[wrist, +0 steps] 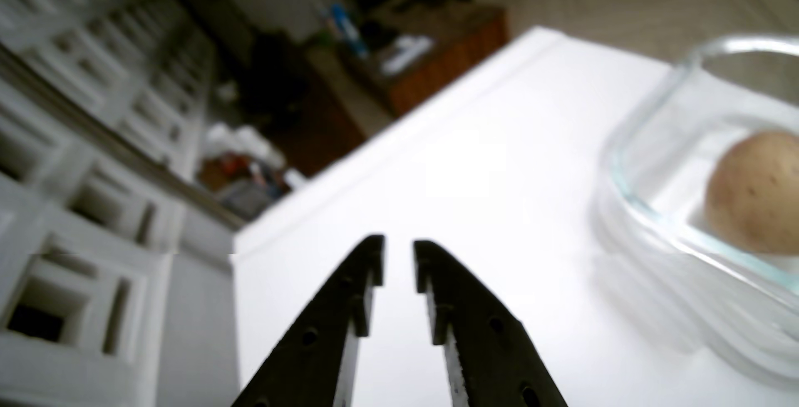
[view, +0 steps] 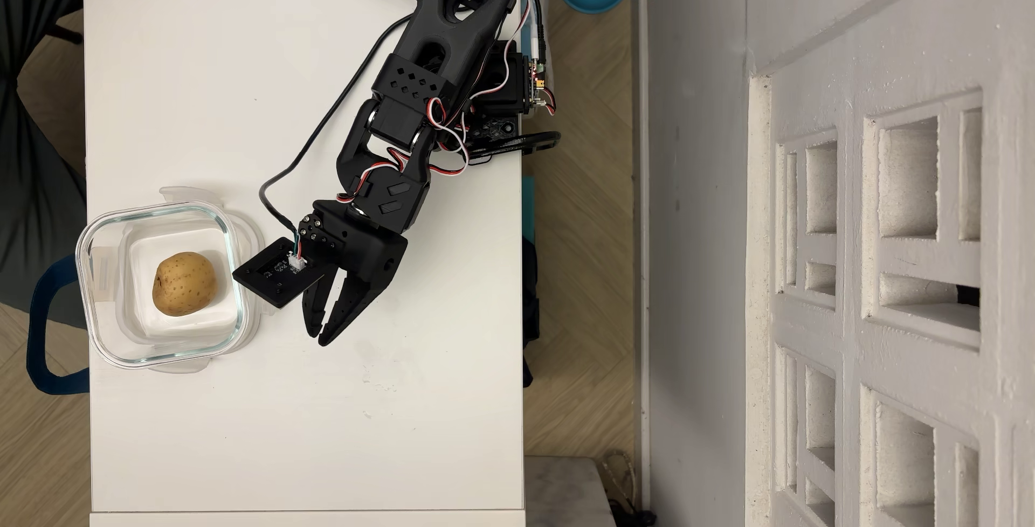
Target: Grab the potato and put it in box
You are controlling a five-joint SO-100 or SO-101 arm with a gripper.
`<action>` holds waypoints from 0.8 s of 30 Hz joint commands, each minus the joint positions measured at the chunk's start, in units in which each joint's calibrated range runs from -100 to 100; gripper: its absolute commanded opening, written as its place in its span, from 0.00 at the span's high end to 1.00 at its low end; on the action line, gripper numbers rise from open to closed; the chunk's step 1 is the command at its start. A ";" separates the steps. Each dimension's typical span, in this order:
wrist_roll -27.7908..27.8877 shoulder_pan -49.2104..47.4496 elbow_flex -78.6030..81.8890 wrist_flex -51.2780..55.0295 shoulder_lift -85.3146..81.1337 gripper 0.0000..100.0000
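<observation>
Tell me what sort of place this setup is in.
Probably a room in a home: a white table on herringbone wood flooring, beside a white lattice wall. The wrist view shows blurred cluttered furniture behind.

White table (view: 291, 420), plain smooth top, mostly bare. In the overhead view the glass box (view: 89, 281) sits at its left edge on a translucent plastic lid (view: 252, 236) whose flaps stick out around it. Black cables (view: 336, 107) trail across the top. The arm's base (view: 504, 90) sits at the right edge.
</observation>
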 commanded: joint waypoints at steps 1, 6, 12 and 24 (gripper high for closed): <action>0.20 3.19 -0.07 0.81 -0.38 0.96; 0.27 2.42 -0.07 1.51 -0.20 0.96; -0.30 1.97 -0.07 1.51 -0.03 0.96; -0.30 -16.33 -0.07 1.42 -0.12 0.96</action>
